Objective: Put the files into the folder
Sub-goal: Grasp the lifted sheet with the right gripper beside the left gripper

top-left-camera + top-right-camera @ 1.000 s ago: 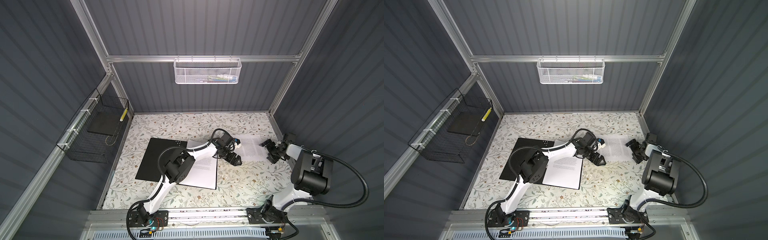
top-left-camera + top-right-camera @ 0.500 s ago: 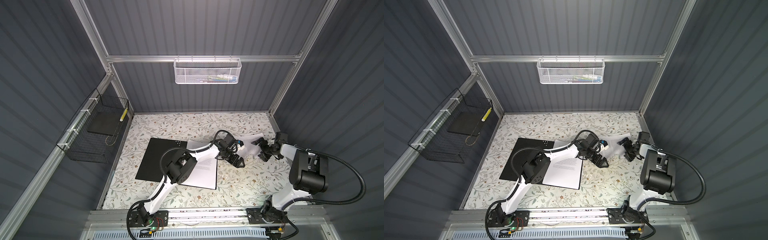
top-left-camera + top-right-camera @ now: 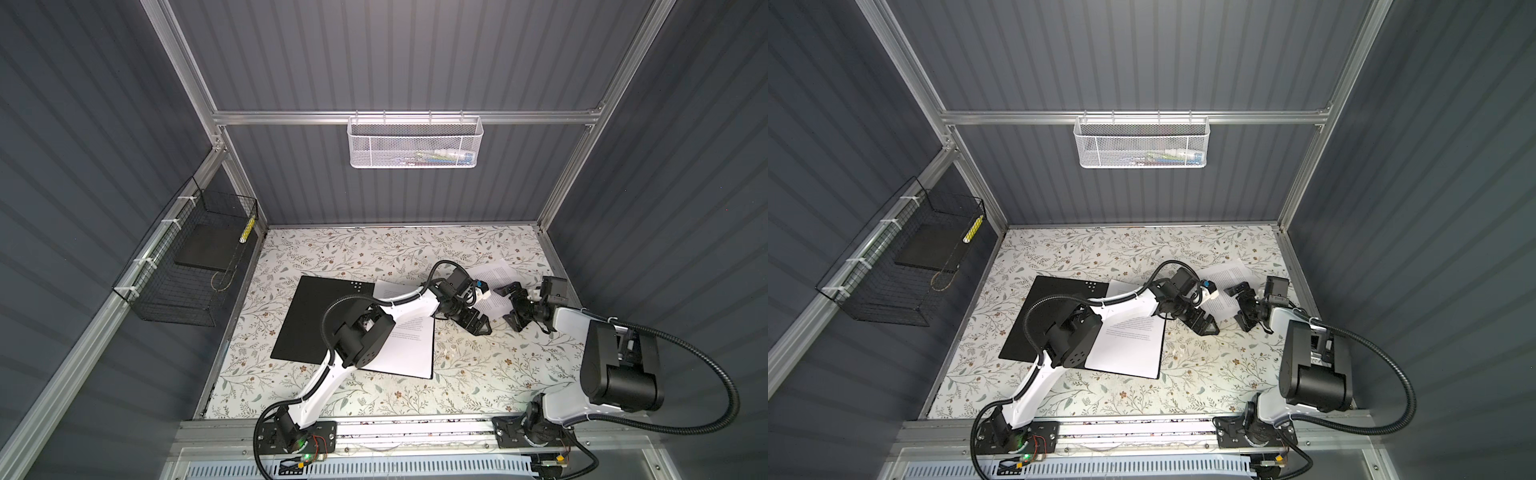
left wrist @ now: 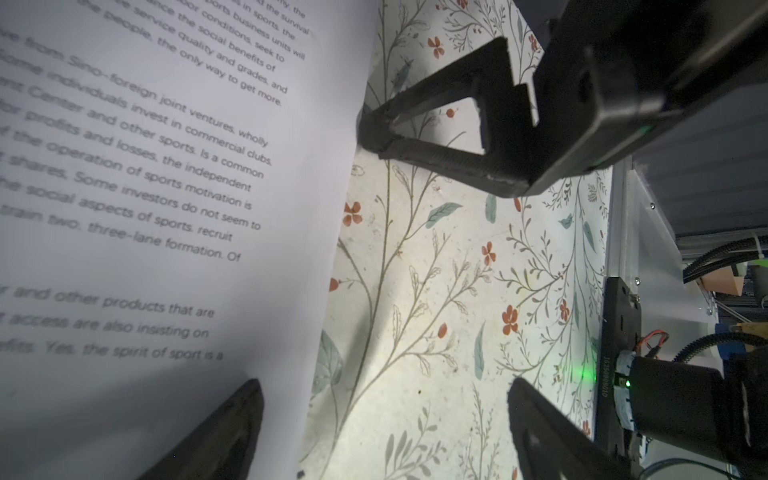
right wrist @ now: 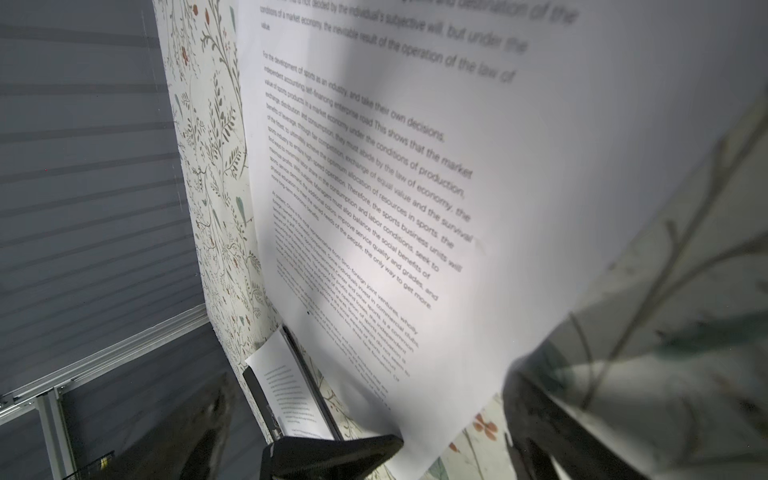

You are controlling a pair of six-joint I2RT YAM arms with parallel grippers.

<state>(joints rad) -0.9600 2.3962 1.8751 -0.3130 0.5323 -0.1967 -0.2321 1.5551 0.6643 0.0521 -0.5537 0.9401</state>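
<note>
The folder lies open on the floral worktop, well to the left of the left claw, whose arm stretches over it. The half of the folder farther from that claw shows bare black. On the half nearer the claw, a printed sheet lies flat.

The left claw stands wide and holds nothing. In the left wrist view one finger hangs over the margin of a loose sheet, and the other hangs over bare worktop.

In both top views that loose sheet lies just to the right of the left claw, between it and the right claw, with its far corner beyond both.

The right claw is spread wide too. One fingertip sits at the sheet's edge, but I cannot tell whether it touches. In the right wrist view the sheet's near corner lies in the gap between the right claw's fingers, not pinched.
</note>
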